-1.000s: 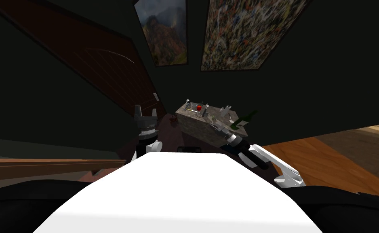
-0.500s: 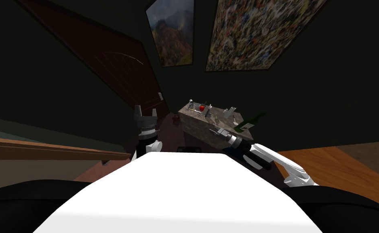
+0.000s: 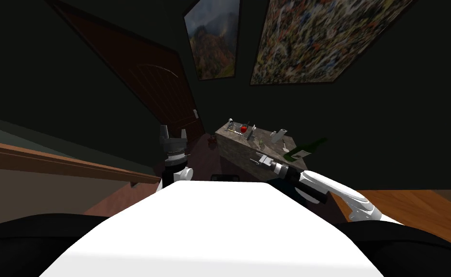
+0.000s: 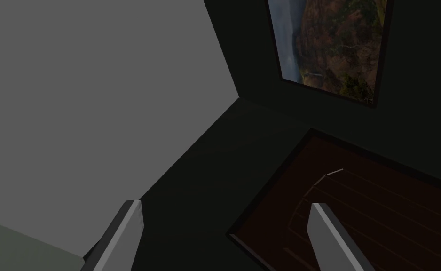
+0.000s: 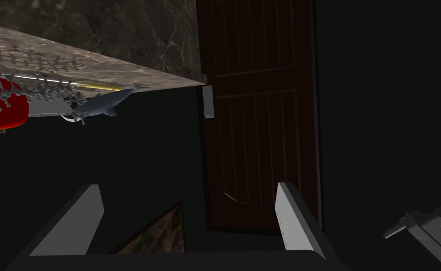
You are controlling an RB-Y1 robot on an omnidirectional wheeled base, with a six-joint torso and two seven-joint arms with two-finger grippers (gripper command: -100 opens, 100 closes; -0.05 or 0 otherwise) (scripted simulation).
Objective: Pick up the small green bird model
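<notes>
Head view: a stone-patterned counter [image 3: 239,153] is seen ahead, set against the dark wall beside a brown door [image 3: 164,91]. Small things are crowded on its top. A red round object [image 3: 244,129] sits toward the far end, a dark green bottle [image 3: 305,149] is tilted at the near corner, and several pale bits are too small to name. The small green bird model [image 3: 261,142] is taken to be the pale greenish speck near the middle of the top (not certain; too small to confirm).

Right pincer [image 3: 259,159] is held low toward the counter's near side, short of that speck. In the right wrist view its blades stand wide apart, released, with nothing between them. A grey dolphin-like figure [image 5: 103,106] and a beaded chain-like model [image 5: 41,89] are noted there at the counter's edge, by the red round object.

Left pincer [image 3: 173,130] is raised and pointed upward, well apart from the counter, with its blades spread and empty.

Handling, as judged: the model is likely light, rigid and smooth, and easily tipped or skidded by thin blades. Hold is best taken from above, across the body at its thickest. Beak, tail and legs are to be avoided as thin parts that may snap or twist out. Neighbours stand close, so a narrow approach is called for.
</notes>
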